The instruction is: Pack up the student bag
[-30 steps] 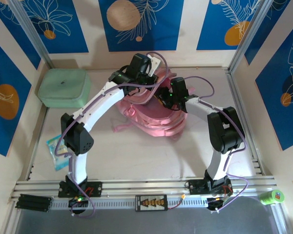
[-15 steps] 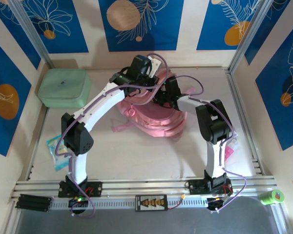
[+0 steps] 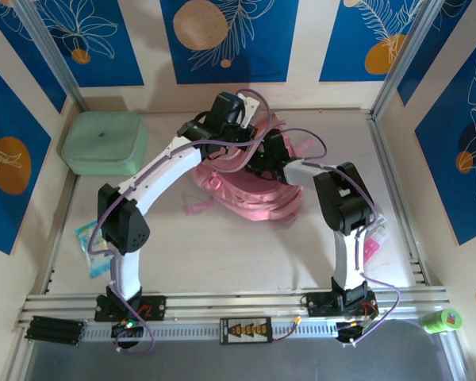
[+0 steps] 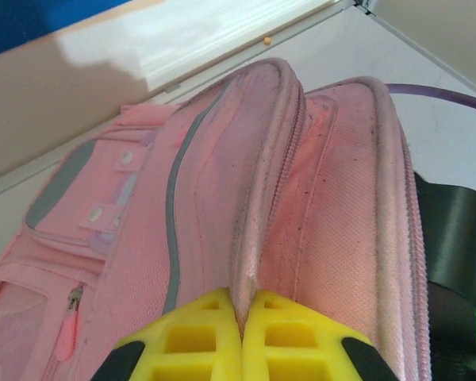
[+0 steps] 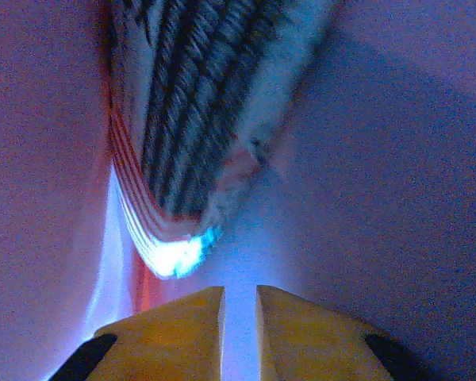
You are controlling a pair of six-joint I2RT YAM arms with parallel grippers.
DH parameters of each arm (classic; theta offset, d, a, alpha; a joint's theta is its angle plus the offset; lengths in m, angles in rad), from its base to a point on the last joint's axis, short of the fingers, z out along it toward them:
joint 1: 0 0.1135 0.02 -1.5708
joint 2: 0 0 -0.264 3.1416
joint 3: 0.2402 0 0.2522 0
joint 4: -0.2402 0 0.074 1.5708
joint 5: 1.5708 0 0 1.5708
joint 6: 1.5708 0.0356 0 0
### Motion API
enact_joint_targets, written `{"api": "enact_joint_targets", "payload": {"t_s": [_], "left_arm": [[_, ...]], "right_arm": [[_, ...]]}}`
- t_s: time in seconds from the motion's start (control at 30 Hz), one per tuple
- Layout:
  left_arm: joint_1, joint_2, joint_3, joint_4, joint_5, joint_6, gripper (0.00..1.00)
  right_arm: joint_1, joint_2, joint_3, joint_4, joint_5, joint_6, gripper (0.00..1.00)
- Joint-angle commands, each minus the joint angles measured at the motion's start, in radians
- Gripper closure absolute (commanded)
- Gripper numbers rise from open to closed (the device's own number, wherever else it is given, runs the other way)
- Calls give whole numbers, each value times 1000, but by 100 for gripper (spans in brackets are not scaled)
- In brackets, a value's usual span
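The student bag [image 3: 254, 197], a soft pink backpack, lies at the middle back of the table. My left gripper [image 4: 242, 317] is shut on a raised fold of pink fabric at the bag's zipped rim [image 4: 262, 198] and holds it up. The left wrist [image 3: 230, 111] sits over the bag's far side. My right arm [image 3: 297, 168] reaches from the right into the bag's opening. My right gripper [image 5: 239, 317] is inside the dim pink interior, its jaws a narrow gap apart with nothing between them. A dark striped thing [image 5: 198, 119] with a red and white edge lies just ahead of it.
A mint green case [image 3: 105, 143] stands at the back left. A blue-green packet [image 3: 90, 238] lies by the left arm's base. A pink packet [image 3: 373, 244] lies to the right of the right arm. A green tape roll [image 3: 442, 321] sits off the table's front right.
The right arm has swung left and pushed deeper into the bag, uncovering the pink packet on the right. Its jaws have narrowed. The left gripper still holds the rim up.
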Motion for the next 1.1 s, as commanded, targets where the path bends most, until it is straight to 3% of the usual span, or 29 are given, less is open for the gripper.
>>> {"api": "enact_joint_targets", "payload": {"t_s": [0.0,0.1,0.27,0.37,0.53,0.63,0.73,0.87,1.07], "left_arm": [[11,-69,-15,111,33,-23,100],[13,-61,-35,118,75,-17,100],[11,-38,-66,117,161,-18,100],[11,-27,-94,124,208,-26,100],[20,-23,-132,97,302,-15,65],[40,-50,-182,91,328,-44,45],[76,-110,-281,128,336,-102,31],[149,-211,-467,213,297,-222,21],[281,-302,-724,349,322,-477,24]], "right_arm": [[-56,-165,-113,18,-16,-13,79],[-117,-275,-243,83,-53,-45,77],[-221,-460,-373,-70,-32,-108,74],[-277,-570,-419,-201,29,-145,63],[-333,-737,-452,-365,161,-214,38],[-372,-796,-474,-386,163,-230,28],[-381,-816,-463,-421,157,-266,18],[-370,-792,-441,-449,137,-294,10],[-298,-761,-415,-462,159,-309,5]]}}
